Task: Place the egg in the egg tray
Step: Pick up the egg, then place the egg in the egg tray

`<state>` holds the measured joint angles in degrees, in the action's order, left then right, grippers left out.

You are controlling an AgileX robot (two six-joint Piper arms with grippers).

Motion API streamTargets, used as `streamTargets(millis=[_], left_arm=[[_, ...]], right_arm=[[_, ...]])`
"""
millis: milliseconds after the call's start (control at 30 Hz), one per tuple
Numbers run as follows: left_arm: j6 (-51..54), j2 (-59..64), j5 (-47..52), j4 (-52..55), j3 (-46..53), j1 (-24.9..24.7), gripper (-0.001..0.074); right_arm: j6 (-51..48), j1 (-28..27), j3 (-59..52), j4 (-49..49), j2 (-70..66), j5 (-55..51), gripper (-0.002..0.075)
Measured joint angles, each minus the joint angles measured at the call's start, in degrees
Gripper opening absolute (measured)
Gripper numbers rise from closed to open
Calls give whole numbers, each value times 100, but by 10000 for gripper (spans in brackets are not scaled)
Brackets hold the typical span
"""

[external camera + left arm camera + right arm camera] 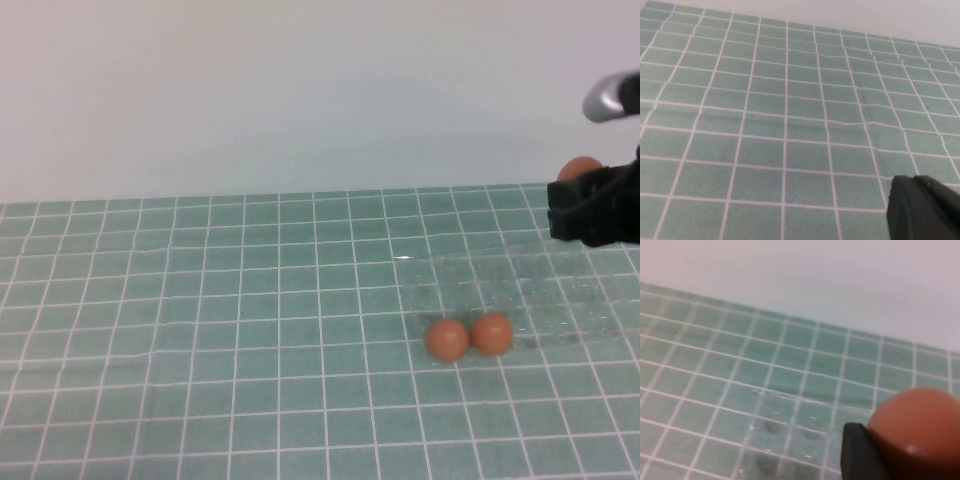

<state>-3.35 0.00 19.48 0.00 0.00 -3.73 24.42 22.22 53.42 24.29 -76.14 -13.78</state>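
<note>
My right gripper (592,205) is at the far right, raised above the table, shut on the egg (579,168). The egg is orange-brown and peeks out above the black fingers. In the right wrist view the egg (915,430) sits against one black finger (860,455). The clear egg tray (520,280) lies below and in front of that gripper, seen as faint glints; it also shows in the right wrist view (775,432). My left gripper (922,207) is out of the high view, shut and empty over bare mat.
Two more orange-brown eggs (447,339) (491,333) sit side by side at the tray's near left edge. The green grid mat (220,320) covers the table. A white wall stands behind.
</note>
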Motion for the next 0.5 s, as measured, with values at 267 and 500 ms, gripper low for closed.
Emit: streamTargets(millis=[267, 500], left_arm=[[0, 0, 0, 0, 0, 0, -4], [0, 0, 0, 0, 0, 0, -4]], right_arm=[[-339, -200, -1659, 43, 485, 2349, 353], [-2338, -240, -2249, -1929, 31, 3849, 353]])
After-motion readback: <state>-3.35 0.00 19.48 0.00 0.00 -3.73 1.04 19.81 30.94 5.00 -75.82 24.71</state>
